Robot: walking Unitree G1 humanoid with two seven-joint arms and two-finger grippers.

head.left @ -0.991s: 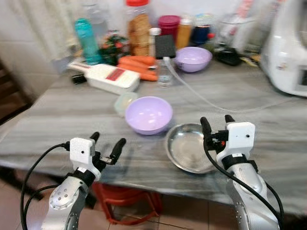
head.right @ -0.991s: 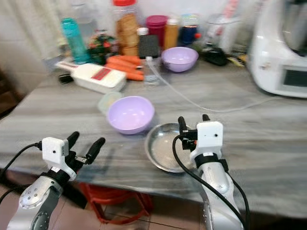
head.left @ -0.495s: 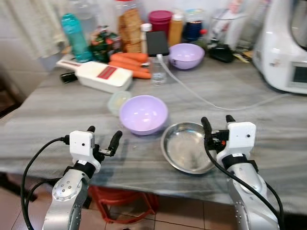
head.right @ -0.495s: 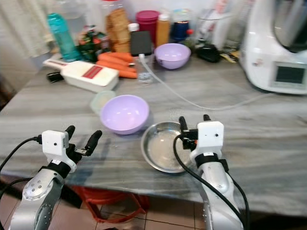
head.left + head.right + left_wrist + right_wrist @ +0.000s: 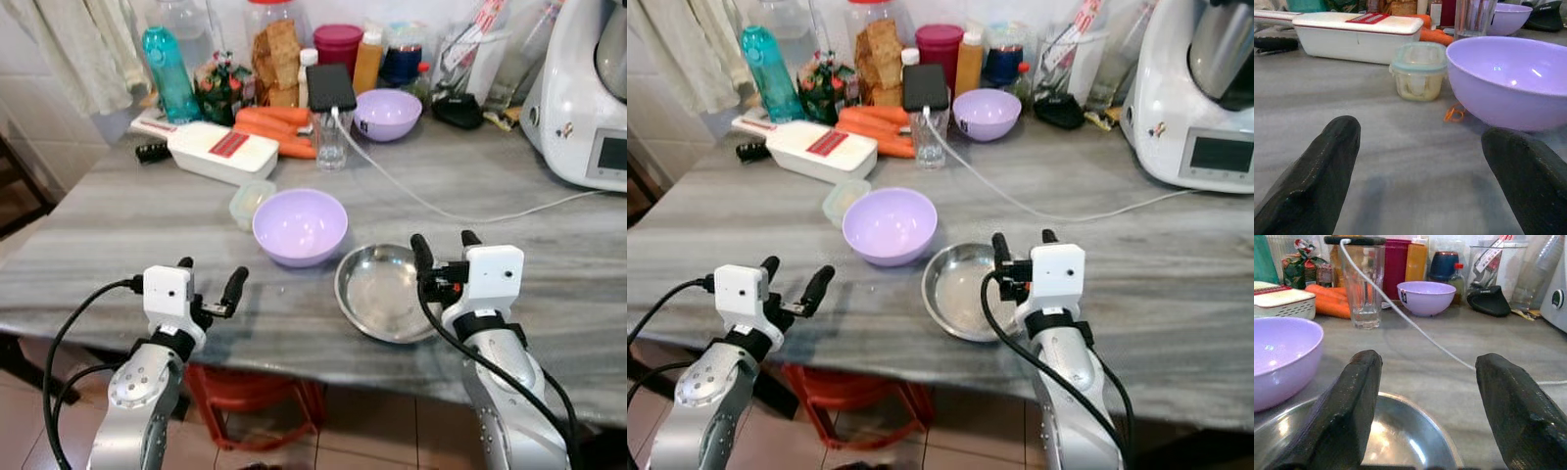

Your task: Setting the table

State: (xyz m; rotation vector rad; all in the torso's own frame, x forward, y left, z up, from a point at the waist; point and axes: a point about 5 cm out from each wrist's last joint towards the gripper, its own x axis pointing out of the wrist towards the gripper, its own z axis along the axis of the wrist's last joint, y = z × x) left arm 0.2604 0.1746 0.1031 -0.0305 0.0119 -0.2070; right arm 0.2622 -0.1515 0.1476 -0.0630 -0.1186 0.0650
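1. The left gripper [image 5: 210, 277], fingers spread and holding nothing, hovers over the table's [image 5: 98, 245] near edge.
2. The lilac bowl [image 5: 300, 226] sits beyond it, to its right.
3. The steel bowl [image 5: 377, 293] lies just beside the lilac bowl.
4. The right gripper [image 5: 444, 245], fingers spread, hangs over the steel bowl's right rim.

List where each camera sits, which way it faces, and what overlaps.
Head stereo pair: looks forward and down at the grey marble table; both silver arms show.
Left wrist: along the open left tool toward the near lilac plastic bowl.
Right wrist: along the open right tool over the round steel dish.
Shared: that lilac bowl.
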